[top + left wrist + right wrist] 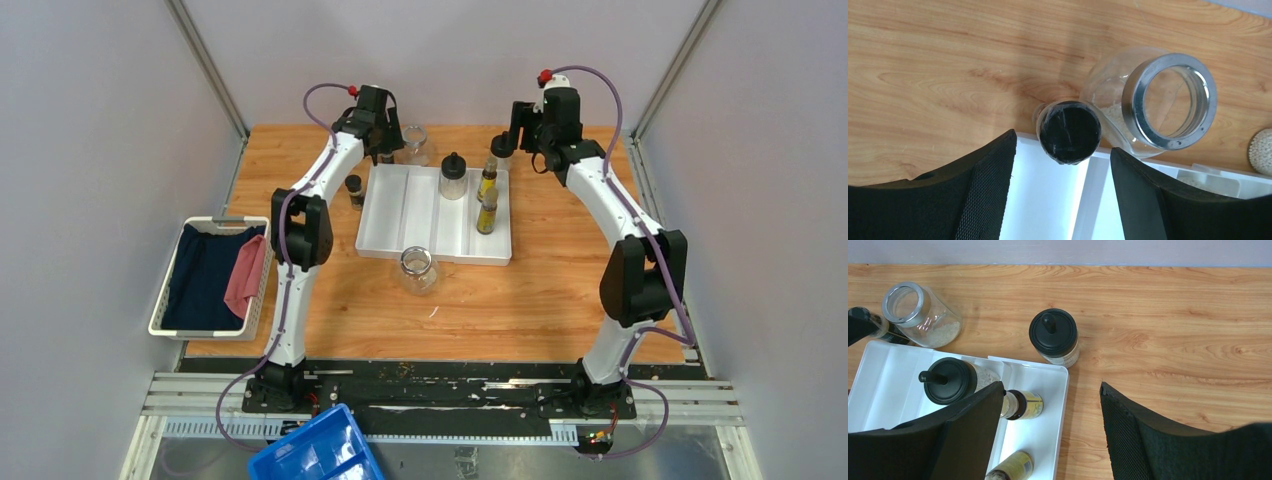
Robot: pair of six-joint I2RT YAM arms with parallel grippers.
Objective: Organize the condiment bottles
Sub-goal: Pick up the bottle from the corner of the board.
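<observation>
Pickup step: left gripper [1062,142] apart, lined up on small black-capped shaker [1069,131] just beside tray [1048,200], not yet clamped; right gripper [1050,387] apart, empty. Next: close, lift into tray.

Both arms were stretched forward from their bases, elbows bent and raised. You had the left arm [300,230] leaning in toward the centre line, wrist pitched down. The left gripper [1063,187] pointed downward with its jaws parted, its black pads [983,200] level with each other on either side of the gap. The right arm [640,270] mirrored that pose, wrist also pitched down. The right gripper [1050,425] had its jaws parted to a similar width, one textured finger [1148,440] on the right of the gap. The two grippers were well apart.
</observation>
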